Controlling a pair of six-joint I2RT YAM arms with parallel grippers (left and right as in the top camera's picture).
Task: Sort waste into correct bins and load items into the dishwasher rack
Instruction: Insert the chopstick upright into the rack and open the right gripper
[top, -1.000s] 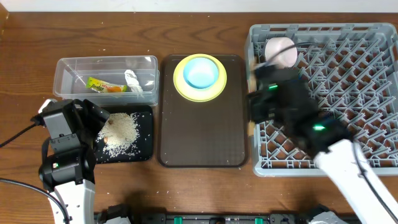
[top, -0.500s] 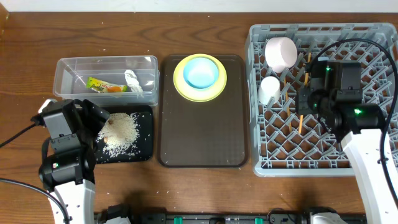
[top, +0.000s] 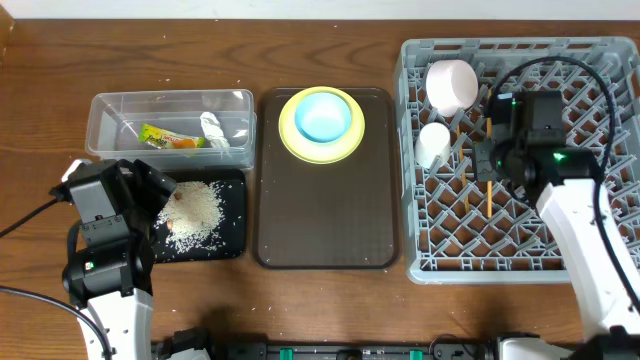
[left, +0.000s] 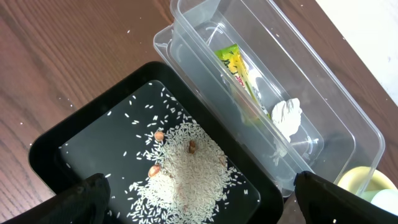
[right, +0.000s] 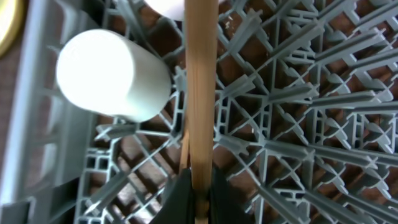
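Note:
My right gripper (right: 200, 186) is shut on one wooden chopstick (right: 201, 87) and holds it over the grey dishwasher rack (top: 590, 240), next to the small white cup (top: 434, 145). The white bowl (top: 452, 85) lies in the rack's back left corner. A light blue bowl (top: 324, 115) sits on the yellow plate (top: 300, 148). My left gripper (left: 198, 190) hangs open above the rice scraps (left: 186, 168) in the black tray (left: 74, 149). The clear tub (left: 336, 127) holds the snack wrapper (left: 239, 74) and the white tissue (left: 287, 117).
The plate and bowl rest at the far end of a dark brown serving tray (top: 325, 220) between the bins and the rack. Upright pegs (right: 298, 93) crowd closely round the chopstick. A few brown bits (left: 159, 135) lie among the rice.
The right arm has swung from the rack's left edge to its middle with the chopstick, then eased slightly left. The cup came back into view. The left arm has not moved.

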